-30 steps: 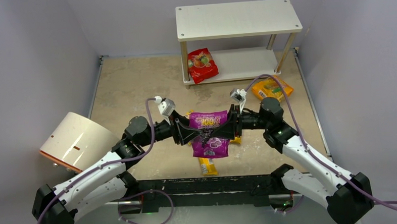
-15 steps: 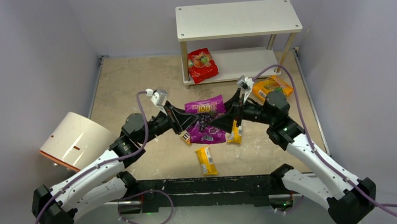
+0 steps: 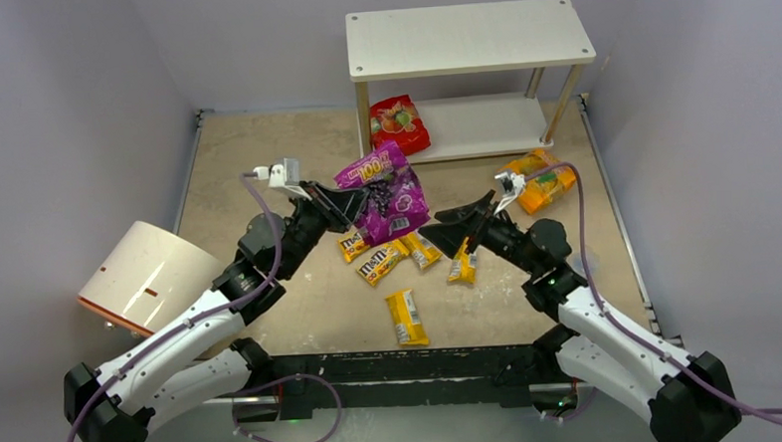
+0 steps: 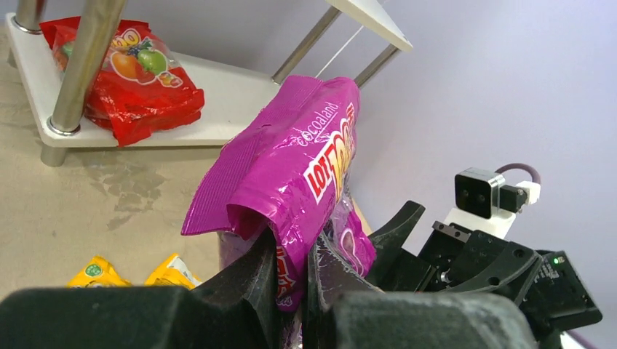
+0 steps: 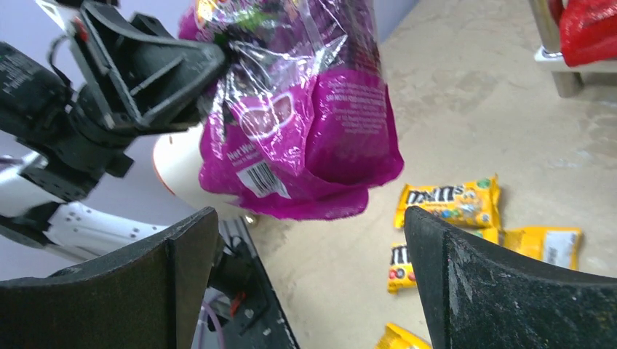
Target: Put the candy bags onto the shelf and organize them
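The left gripper (image 3: 351,205) clamps the purple pouch (image 3: 384,191) aloft before the shelf (image 3: 469,38); the right gripper (image 3: 439,231) gapes empty nearby; the red pouch (image 3: 399,124) lies on the shelf's lower tier; the orange pouch (image 3: 538,180) by its right leg; 5 yellow packets (image 3: 406,317) lie farther out.

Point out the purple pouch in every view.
Top external: purple pouch centre, held up by the left gripper.
Left wrist: pouch centre, pinched at its bottom.
Right wrist: pouch upper middle, hanging ahead.
Shared landmark: red pouch on the shelf lower tier, in all three.
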Controlling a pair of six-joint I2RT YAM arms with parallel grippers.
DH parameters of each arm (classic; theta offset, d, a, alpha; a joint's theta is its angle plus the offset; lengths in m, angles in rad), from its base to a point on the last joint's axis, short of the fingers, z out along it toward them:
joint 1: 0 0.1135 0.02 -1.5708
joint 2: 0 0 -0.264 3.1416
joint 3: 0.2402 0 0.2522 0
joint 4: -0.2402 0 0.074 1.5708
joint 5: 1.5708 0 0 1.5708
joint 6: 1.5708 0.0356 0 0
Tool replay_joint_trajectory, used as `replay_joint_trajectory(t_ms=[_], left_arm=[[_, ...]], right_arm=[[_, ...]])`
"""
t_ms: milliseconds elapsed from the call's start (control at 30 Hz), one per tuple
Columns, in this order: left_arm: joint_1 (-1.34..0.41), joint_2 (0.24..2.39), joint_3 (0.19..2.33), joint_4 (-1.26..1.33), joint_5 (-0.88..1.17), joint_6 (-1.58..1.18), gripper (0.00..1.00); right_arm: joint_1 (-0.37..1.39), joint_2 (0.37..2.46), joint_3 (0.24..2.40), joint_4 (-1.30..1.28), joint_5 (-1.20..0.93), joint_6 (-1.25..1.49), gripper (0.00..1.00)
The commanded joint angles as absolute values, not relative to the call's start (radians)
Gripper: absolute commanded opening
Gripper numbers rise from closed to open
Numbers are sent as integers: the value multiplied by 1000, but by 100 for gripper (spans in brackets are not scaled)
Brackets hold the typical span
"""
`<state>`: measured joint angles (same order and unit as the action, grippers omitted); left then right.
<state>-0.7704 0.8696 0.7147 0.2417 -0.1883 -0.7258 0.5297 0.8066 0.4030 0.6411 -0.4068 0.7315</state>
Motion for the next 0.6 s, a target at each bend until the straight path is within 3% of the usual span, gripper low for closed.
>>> replay_joint_trajectory(t_ms=[0, 100, 167, 300, 400, 567], left_arm=[[-770, 846, 776, 369, -261, -831, 0], [-770, 844, 828, 217, -369, -934, 0], [-770, 864, 917, -68, -511, -1069, 0], [-770, 903, 1050, -338, -569, -1223, 0], [-770, 937, 1134, -463, -569, -1322, 0], [-770, 1024, 1271, -623, -524, -1435, 0]], right_arm=[[532, 855, 466, 858, -396, 809, 98], [532, 832, 518, 770, -426, 566, 99], [539, 764, 538, 671, -388, 292, 99], [544, 708, 340, 1041, -400, -112, 99], [569, 751, 366, 941, -550, -327, 99], [794, 892, 442, 865, -290, -684, 99]])
